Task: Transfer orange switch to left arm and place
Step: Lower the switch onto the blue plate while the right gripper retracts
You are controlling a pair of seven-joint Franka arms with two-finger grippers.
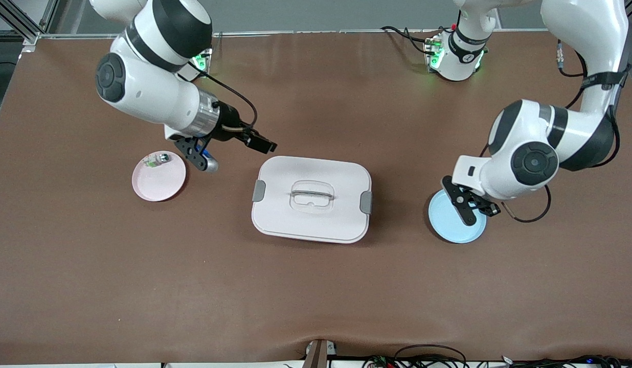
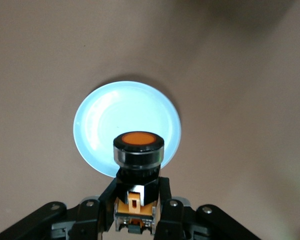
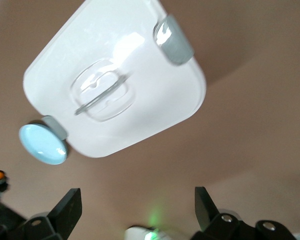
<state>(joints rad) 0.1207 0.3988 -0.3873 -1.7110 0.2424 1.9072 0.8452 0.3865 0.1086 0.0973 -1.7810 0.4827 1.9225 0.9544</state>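
Front view. We list the box (image 1: 312, 198) at mid-table, a pink plate (image 1: 159, 176) toward the right arm's end with a small clear-and-green part (image 1: 156, 159) on it, and a blue plate (image 1: 456, 219) toward the left arm's end. The left gripper (image 1: 468, 202) hangs over the blue plate; the right gripper (image 1: 229, 148) hangs between the pink plate and the box. The switch itself we cannot make out here.

Left wrist view. We record the orange switch (image 2: 138, 160) clamped between the left fingers (image 2: 162, 207), orange face pointing up away from the blue plate (image 2: 105, 117), long axis roughly upright. We judge a straight lowering would land it on the plate.

Right wrist view. We note the right fingers (image 3: 67, 207) spread wide and empty, above bare table beside the box (image 3: 115, 80).
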